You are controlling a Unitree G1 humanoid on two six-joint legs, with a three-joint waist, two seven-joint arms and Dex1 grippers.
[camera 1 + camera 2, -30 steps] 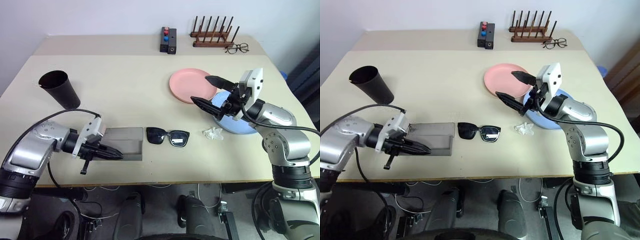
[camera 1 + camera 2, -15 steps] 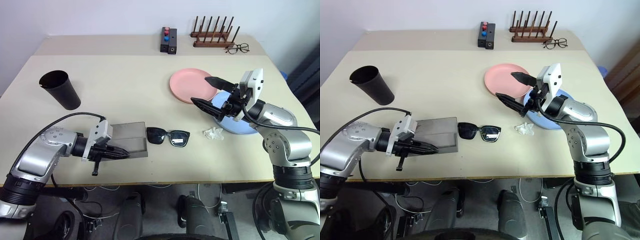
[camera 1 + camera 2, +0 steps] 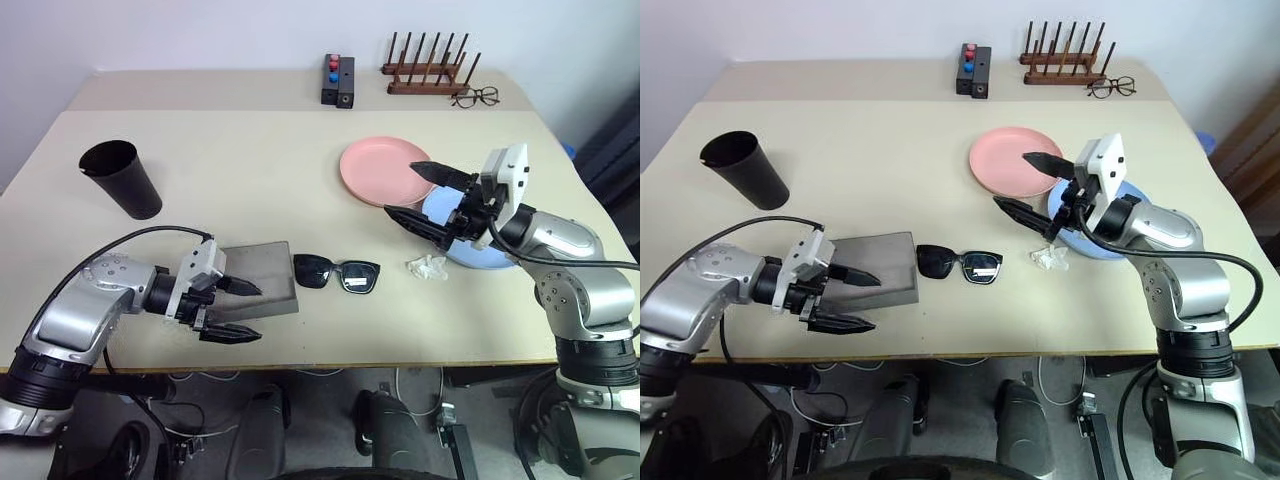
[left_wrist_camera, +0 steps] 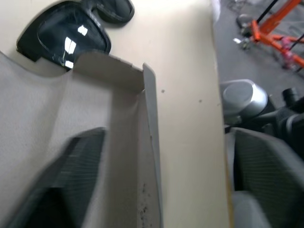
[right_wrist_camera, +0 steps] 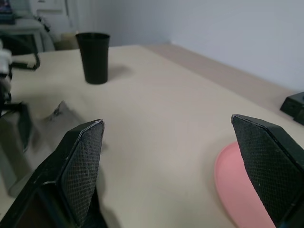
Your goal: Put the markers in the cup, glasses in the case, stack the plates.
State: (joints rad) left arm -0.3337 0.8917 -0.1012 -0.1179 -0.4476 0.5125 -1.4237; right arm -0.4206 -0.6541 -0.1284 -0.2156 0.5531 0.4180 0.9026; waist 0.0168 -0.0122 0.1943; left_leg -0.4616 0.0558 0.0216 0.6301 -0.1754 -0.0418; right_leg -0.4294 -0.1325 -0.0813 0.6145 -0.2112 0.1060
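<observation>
salmon pink plate [image 3: 382,168], light blue plate [image 3: 470,250], grey case [image 3: 258,275] (black cup [image 3: 122,180]).

Place: robot test lab.
Evidence: bare beige table [image 3: 250,170], plain white wall [image 3: 200,30], loose cables [image 3: 1060,385] underneath.

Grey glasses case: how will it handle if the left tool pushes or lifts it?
The grey glasses case lies flat on the table, so it would probably slide rather than tip or roll. It looks thin, so likely light. Its fold-over flap stands up on its own in the left wrist view, so it may flop or swing when lifted.
</observation>
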